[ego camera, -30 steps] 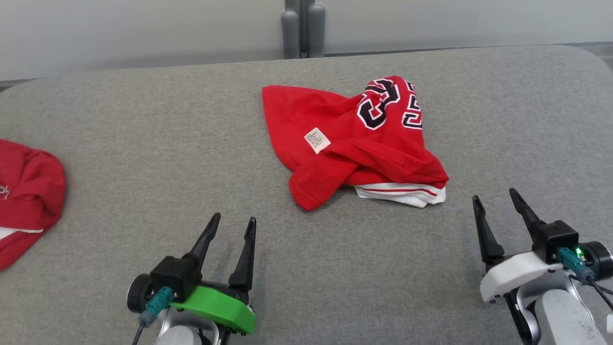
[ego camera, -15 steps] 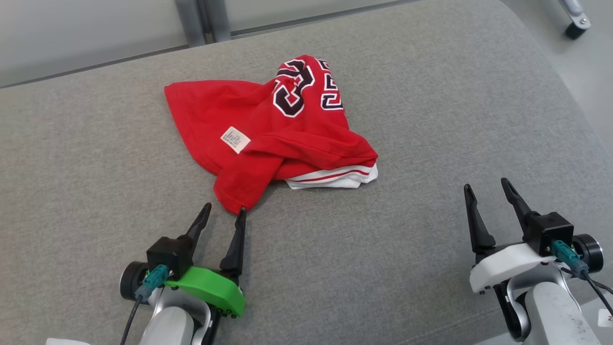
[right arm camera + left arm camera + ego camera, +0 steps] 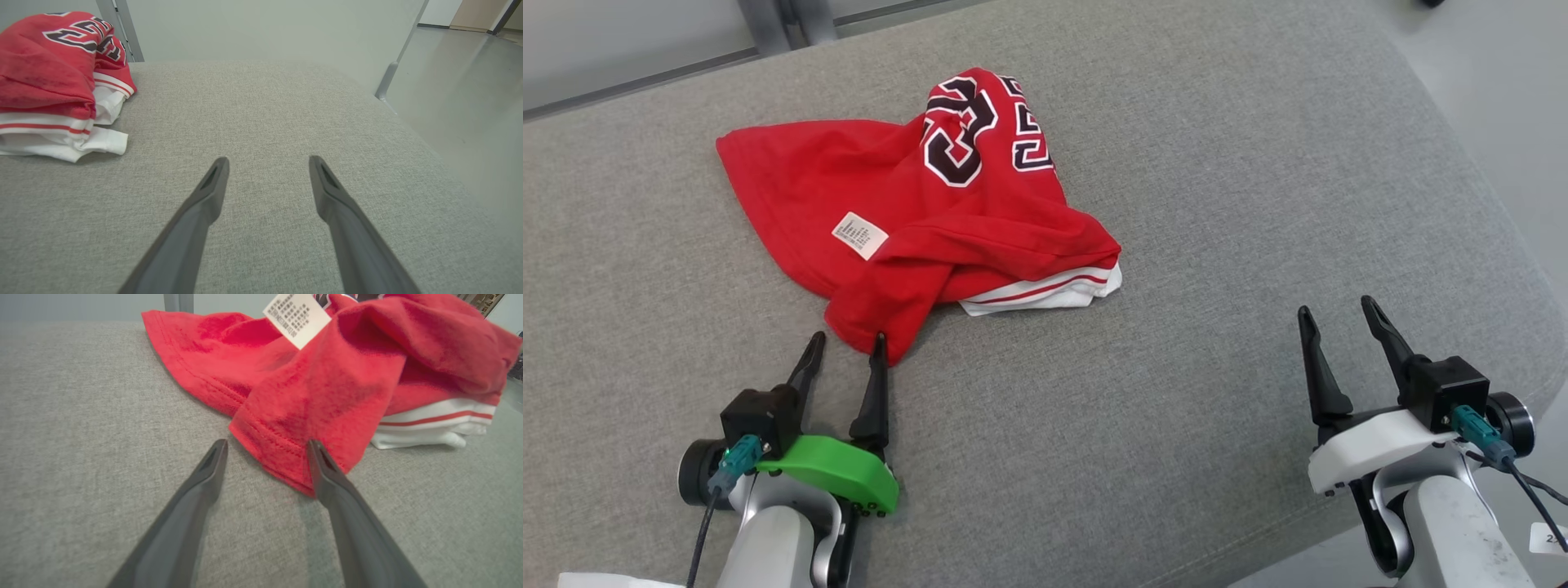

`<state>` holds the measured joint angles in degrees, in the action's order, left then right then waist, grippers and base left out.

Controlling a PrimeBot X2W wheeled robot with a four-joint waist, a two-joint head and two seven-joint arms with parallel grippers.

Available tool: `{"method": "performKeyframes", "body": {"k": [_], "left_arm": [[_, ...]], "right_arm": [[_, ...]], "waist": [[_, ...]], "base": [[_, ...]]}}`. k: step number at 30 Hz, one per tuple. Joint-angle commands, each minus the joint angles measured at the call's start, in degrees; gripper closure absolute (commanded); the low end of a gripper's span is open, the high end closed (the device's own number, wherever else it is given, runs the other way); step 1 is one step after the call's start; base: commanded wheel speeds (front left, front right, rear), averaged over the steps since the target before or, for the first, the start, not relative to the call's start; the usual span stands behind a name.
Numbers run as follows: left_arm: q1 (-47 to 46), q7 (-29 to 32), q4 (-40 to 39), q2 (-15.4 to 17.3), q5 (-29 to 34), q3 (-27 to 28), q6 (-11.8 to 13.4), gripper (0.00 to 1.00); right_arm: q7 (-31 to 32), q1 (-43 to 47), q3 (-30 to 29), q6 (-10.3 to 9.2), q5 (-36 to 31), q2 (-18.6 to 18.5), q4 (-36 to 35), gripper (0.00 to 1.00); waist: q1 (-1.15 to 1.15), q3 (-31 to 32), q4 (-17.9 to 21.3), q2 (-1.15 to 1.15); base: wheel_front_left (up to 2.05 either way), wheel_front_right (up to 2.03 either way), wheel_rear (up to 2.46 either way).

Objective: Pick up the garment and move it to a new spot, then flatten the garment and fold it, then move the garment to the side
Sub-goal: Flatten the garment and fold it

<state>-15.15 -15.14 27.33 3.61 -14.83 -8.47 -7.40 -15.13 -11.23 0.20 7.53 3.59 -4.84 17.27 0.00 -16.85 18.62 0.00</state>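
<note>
The garment (image 3: 915,204) is a crumpled red jersey with dark numbers, a white care label and a white striped hem, lying on the grey cushioned surface (image 3: 1217,163). My left gripper (image 3: 845,339) stands open right at the garment's near corner, its right fingertip touching the red hem (image 3: 282,449). In the left wrist view the left gripper (image 3: 267,445) has that corner partly between its fingers, not clamped. My right gripper (image 3: 1335,310) is open over bare fabric, well to the right of the garment. The right wrist view has the right gripper (image 3: 269,161) with the garment (image 3: 49,73) at its far left.
The grey surface rounds off at its right edge (image 3: 1486,212), with pale floor (image 3: 1503,82) beyond. A metal post (image 3: 392,69) stands by that edge. A wall and upright posts (image 3: 784,16) lie behind the surface.
The head camera has swung right and down, so the whole picture shifted left. My left gripper now sits at the garment's near corner, where before it was well short of it. Both stay open.
</note>
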Motion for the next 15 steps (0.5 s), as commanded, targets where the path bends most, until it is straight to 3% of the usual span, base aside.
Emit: {"method": "performKeyframes", "body": {"k": [1, 2, 3, 4, 5, 6, 15], "left_arm": [[-1.37, -0.01, 0.46, 0.64, 0.28, -0.37, -0.17, 0.00], [-1.50, 0.00, 0.64, 0.72, 0.09, -0.68, -0.17, 0.02], [-1.62, -0.01, 0.77, 0.82, -0.07, -0.97, -0.17, 0.43], [-1.85, -0.01, 0.80, 0.91, -0.18, -1.24, -0.17, 0.73], [-1.85, -0.01, 0.80, 0.91, -0.18, -1.24, -0.17, 0.73], [-2.10, 0.00, 0.66, 1.01, -0.22, -1.42, -0.17, 1.00], [-1.04, -0.01, -3.42, 1.56, -0.88, -3.19, -0.17, 1.00]], "right_arm": [[-0.03, -0.61, -0.12, -0.08, 0.43, 0.26, -0.13, 0.00], [-0.03, -0.63, -0.19, -0.08, 0.48, 0.35, -0.05, 0.00], [-0.03, -0.60, -0.27, -0.08, 0.50, 0.42, 0.02, 0.00], [-0.03, -0.58, -0.40, -0.08, 0.53, 0.49, 0.00, 0.00], [-0.03, -0.58, -0.40, -0.08, 0.53, 0.49, 0.00, 0.00], [-0.03, -0.58, -0.49, -0.08, 0.50, 0.59, -0.03, 0.00], [-0.03, -0.51, -1.06, -0.08, 0.49, 1.17, 0.49, 0.00]], "waist": [[0.00, -0.84, 0.59, 0.00], [0.00, -0.98, 0.59, 0.00], [0.00, -1.10, 0.52, 0.00], [0.00, -1.26, 0.40, 0.00], [0.00, -1.26, 0.40, 0.00], [0.00, -1.36, 0.26, 0.00], [0.00, -0.32, -3.44, 0.00]], "base": [[0.00, 0.00, 0.00], [0.00, 0.00, 0.00], [0.00, 0.00, 0.00], [0.00, 0.00, 0.00], [0.00, 0.00, 0.00], [0.00, 0.00, 0.00], [0.00, 0.00, 0.00]]}}
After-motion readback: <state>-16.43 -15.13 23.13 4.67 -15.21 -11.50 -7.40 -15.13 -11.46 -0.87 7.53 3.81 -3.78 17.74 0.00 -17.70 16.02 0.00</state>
